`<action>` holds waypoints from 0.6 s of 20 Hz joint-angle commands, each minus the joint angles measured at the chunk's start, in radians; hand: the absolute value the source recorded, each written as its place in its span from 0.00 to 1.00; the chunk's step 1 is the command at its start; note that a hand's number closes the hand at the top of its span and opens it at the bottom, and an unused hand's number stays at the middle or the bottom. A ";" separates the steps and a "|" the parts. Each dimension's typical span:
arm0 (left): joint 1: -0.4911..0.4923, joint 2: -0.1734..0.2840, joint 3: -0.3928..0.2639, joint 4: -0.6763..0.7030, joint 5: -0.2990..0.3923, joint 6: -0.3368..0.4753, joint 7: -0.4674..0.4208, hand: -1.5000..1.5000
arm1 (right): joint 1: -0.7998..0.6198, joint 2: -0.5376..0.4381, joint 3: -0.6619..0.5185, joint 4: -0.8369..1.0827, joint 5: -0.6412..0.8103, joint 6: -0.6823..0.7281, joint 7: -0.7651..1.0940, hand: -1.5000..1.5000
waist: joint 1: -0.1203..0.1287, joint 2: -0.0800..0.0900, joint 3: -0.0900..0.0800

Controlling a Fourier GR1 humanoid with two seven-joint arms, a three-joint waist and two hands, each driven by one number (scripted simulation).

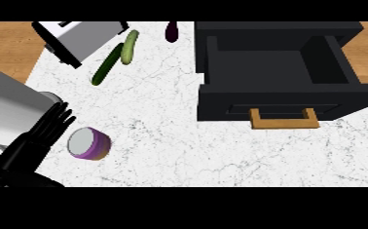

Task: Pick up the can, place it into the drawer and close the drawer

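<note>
1. White marbled counter top (165, 140), with a wooden surface showing along its far left and right edges.
2. Short purple can with a silvery grey lid (88, 143): stands upright on the counter at the near left, lid upwards, well apart from the drawer.
3. Black box-shaped drawer with a tan wooden handle (277, 79): pulled open at the right of the counter, cavity visible, handle (284, 118) facing the near edge.
4. Left hand (36, 143), black, on a grey forearm: enters from the lower left, fingers straight and close together, pointing up and right, tips just beside the can; contact cannot be told. It holds nothing.
5. Right hand: not visible.
6. Silver and black toaster (79, 38): far left corner, set at an angle.
7. Dark green cucumber (106, 65) and pale green cucumber (129, 47): side by side near the toaster.
8. Dark purple aubergine (172, 31): far edge, just left of the drawer.
</note>
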 commanded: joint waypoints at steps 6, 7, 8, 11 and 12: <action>-0.097 0.048 0.020 0.296 -0.152 -0.004 -0.212 0.00 | -0.036 0.061 0.000 -0.024 0.060 0.011 0.013 0.00 | 0.001 0.000 0.000; -0.122 0.046 0.021 0.302 -0.130 -0.002 -0.187 0.00 | -0.023 0.026 -0.046 -0.040 -0.028 0.016 0.063 0.00 | -0.001 0.000 0.000; -0.064 0.015 -0.004 0.337 -0.207 0.009 -0.294 0.00 | -0.041 0.032 -0.015 -0.068 0.023 -0.002 0.067 0.00 | 0.001 0.000 0.000; -0.152 0.075 0.015 0.481 -0.211 -0.024 -0.330 0.00 | -0.022 0.046 -0.047 -0.016 -0.007 0.052 0.035 0.00 | -0.002 0.000 0.000; -0.135 0.068 0.001 0.527 -0.252 -0.023 -0.399 0.00 | 0.014 0.012 -0.094 -0.042 -0.081 0.062 0.060 0.00 | -0.007 0.000 -0.001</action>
